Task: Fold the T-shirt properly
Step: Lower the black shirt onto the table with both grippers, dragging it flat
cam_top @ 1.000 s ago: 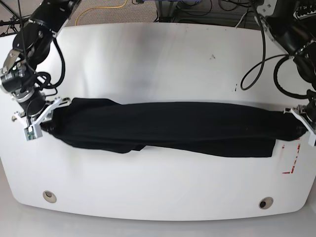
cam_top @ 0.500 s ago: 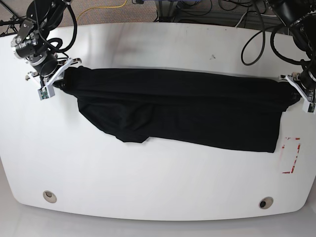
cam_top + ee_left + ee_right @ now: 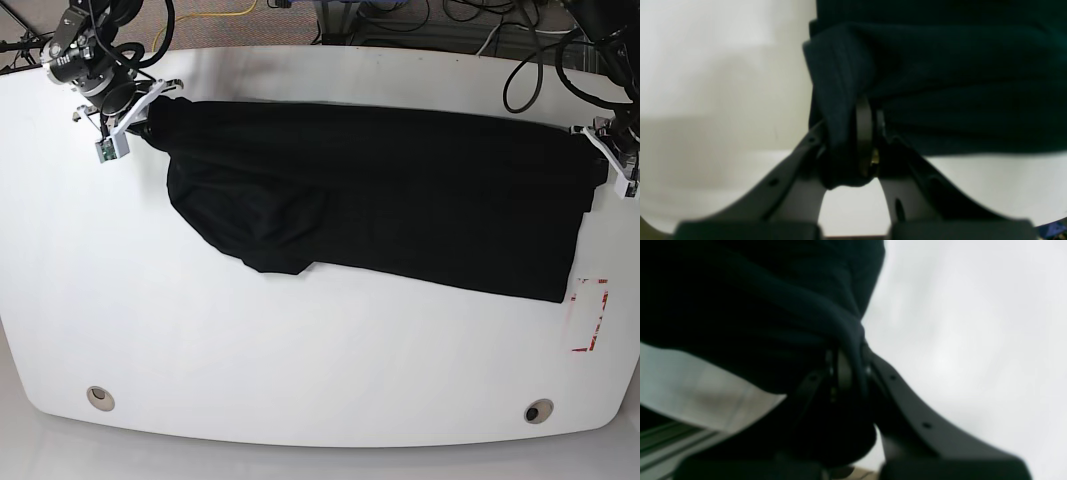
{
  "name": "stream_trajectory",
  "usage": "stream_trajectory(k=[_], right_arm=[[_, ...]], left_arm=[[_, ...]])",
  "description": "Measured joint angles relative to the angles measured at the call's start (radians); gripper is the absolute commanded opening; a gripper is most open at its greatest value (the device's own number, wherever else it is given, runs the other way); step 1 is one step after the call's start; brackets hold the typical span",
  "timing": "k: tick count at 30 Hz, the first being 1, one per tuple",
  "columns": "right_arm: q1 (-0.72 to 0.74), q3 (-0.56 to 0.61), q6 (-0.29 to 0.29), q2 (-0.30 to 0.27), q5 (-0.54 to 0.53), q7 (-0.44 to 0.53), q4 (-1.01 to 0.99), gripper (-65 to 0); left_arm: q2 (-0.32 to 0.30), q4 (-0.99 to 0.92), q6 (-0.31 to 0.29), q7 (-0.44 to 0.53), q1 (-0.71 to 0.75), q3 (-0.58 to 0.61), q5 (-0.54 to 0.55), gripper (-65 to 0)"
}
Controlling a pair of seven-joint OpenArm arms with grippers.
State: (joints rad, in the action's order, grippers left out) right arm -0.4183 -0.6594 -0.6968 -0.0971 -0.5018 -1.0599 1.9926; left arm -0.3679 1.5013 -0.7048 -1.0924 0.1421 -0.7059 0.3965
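Note:
The black T-shirt is stretched wide across the far half of the white table, hanging from both grippers. My right gripper, at the base view's far left, is shut on one corner of the cloth. My left gripper, at the far right edge, is shut on the other corner. A folded sleeve bulges down at the left. The lower hem runs slanting down to the right.
A red marking lies on the table near the right edge. Two round holes sit near the front edge. Cables lie beyond the table's far edge.
Both grippers have moved toward the far edge of the table, pulling the shirt with them. The cloth has spread out taller than before.

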Motion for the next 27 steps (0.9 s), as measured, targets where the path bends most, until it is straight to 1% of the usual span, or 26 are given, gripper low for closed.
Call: stream_trajectory(k=[3,7,9,10,12,16,17,18,21,23,25,27], right_arm=[[-0.024,0.002,0.001,0.011,0.000,0.002,0.000,-65.0],[-0.045,0.005,0.001,0.011,0.000,0.002,-0.006,-64.4],[-0.045,0.007,0.001,0.011,0.002,0.002,-0.019,-61.2],[-0.045,0.011,0.001,0.012,0.003,0.001,-0.024,-58.0],[-0.045,0.020,0.004,0.016,0.008,0.002,-0.037,-50.4],[-0.050,0.026,0.008,0.020,0.005,0.004,-0.064,-27.3],[-0.051,0.025,0.008,0.021,0.011,0.000,-0.070,-23.5],[-0.054,0.024,0.009,0.020,0.014,0.000,-0.072,-18.2],[-0.060,0.021,0.011,0.019,0.013,0.001,-0.069,-8.9],[-0.061,0.020,0.008,0.020,0.005,-0.003,-0.053,-6.7],[-0.062,0.019,0.008,0.022,-0.012,-0.010,-0.028,-7.0],[-0.065,0.018,0.009,0.020,-0.061,-0.004,-0.013,-7.8]], left_arm=[[0.001,0.005,0.000,0.010,0.009,0.001,0.002,-65.0],[0.000,0.008,0.000,0.009,0.023,0.000,0.006,-65.0],[0.001,0.008,0.000,0.009,0.027,0.000,0.006,-65.0],[0.002,0.008,0.000,0.009,0.027,0.000,0.005,-65.0],[0.001,0.008,0.001,0.010,0.030,0.000,0.005,-62.4],[-0.002,0.011,0.001,0.012,0.048,0.000,0.001,-50.7],[-0.002,0.014,0.002,0.011,0.056,0.000,0.000,-48.3],[-0.002,0.019,0.002,0.009,0.062,0.000,0.001,-45.0],[-0.002,0.034,0.002,0.008,0.077,0.000,-0.007,-38.5],[-0.002,0.045,0.004,0.008,0.082,0.000,-0.007,-36.2],[-0.002,0.057,0.005,0.009,0.083,0.000,-0.006,-35.6],[-0.002,0.069,0.005,0.009,0.083,0.000,-0.005,-35.6]])
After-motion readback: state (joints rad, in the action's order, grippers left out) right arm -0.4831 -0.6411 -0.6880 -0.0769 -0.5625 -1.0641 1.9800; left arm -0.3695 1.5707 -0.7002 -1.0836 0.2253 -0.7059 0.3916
